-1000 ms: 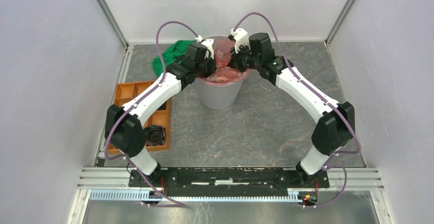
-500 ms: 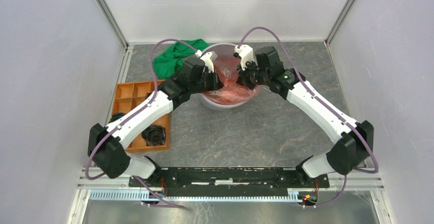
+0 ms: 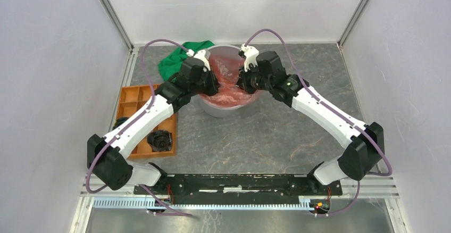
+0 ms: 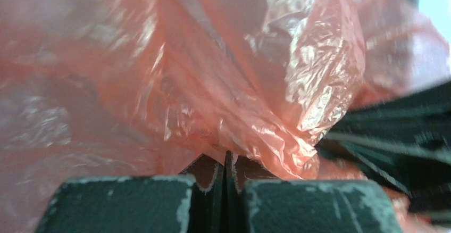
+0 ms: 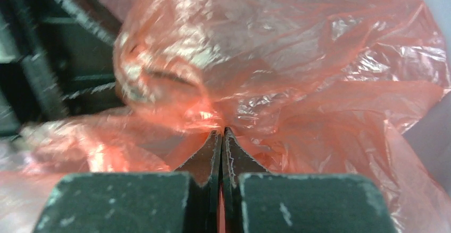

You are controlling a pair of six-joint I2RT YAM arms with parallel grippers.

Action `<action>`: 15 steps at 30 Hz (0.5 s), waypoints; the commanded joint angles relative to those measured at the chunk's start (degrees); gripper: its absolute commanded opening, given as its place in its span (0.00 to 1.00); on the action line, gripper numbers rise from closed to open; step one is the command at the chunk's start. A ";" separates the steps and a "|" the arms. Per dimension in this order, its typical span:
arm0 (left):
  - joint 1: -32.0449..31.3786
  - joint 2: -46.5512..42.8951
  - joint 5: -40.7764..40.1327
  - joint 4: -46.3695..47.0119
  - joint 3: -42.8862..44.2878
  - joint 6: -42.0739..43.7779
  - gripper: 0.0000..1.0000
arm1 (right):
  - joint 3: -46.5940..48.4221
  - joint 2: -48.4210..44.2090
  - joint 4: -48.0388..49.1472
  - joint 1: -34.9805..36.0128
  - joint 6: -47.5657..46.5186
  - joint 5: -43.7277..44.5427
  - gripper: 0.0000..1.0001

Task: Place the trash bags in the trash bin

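Observation:
The trash bin (image 3: 226, 109), a light-grey round bucket, stands at the back middle of the table. The trash bag (image 3: 228, 86), a wrinkled red translucent sheet, is bunched in its mouth and fills it. My left gripper (image 3: 213, 85) reaches in over the left rim and my right gripper (image 3: 243, 83) over the right rim, close together. In the left wrist view the left gripper (image 4: 226, 157) is shut, with a fold of the bag (image 4: 239, 73) pinched at its tips. In the right wrist view the right gripper (image 5: 222, 133) is likewise shut on the bag (image 5: 298, 73).
A green cloth (image 3: 178, 60) lies bunched just left of the bin, behind my left wrist. An orange compartment tray (image 3: 139, 97) sits along the left wall with a black object (image 3: 159, 140) in a near cell. Side walls close in the table.
Both grippers have come nearer with the red bag, at the bin's mouth. The left elbow has swung out and down to the left, and the right elbow has dropped too.

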 commanded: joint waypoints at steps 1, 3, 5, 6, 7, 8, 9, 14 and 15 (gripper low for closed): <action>5.61 0.32 -2.77 -1.80 3.47 3.07 0.02 | -0.13 0.19 5.97 4.06 13.86 5.62 0.01; 8.52 1.68 -1.07 -1.65 3.88 4.19 0.02 | -0.89 -0.72 8.28 6.88 17.33 9.31 0.01; 10.47 3.00 -0.12 -1.06 4.26 5.71 0.02 | -1.55 -1.63 9.86 9.51 20.55 12.80 0.01; 11.27 3.83 0.35 -0.99 4.58 6.60 0.02 | -2.13 -1.98 10.87 10.74 21.93 14.08 0.01; 11.95 4.86 1.09 -0.86 5.04 7.58 0.02 | -2.76 -2.55 12.40 11.96 23.28 15.67 0.01; 12.56 6.07 2.25 -1.00 5.76 8.57 0.02 | -3.57 -2.93 13.91 12.84 24.54 16.83 0.01; 13.04 7.39 3.41 -1.51 6.67 9.41 0.02 | -4.02 -3.28 14.81 13.81 25.79 18.02 0.01; 13.71 12.73 11.60 -0.01 10.06 11.26 0.02 | -5.94 -4.08 16.96 14.99 30.31 23.54 0.01; 13.59 13.16 14.09 0.96 10.23 10.81 0.02 | -6.63 -4.38 17.66 15.01 31.08 24.02 0.01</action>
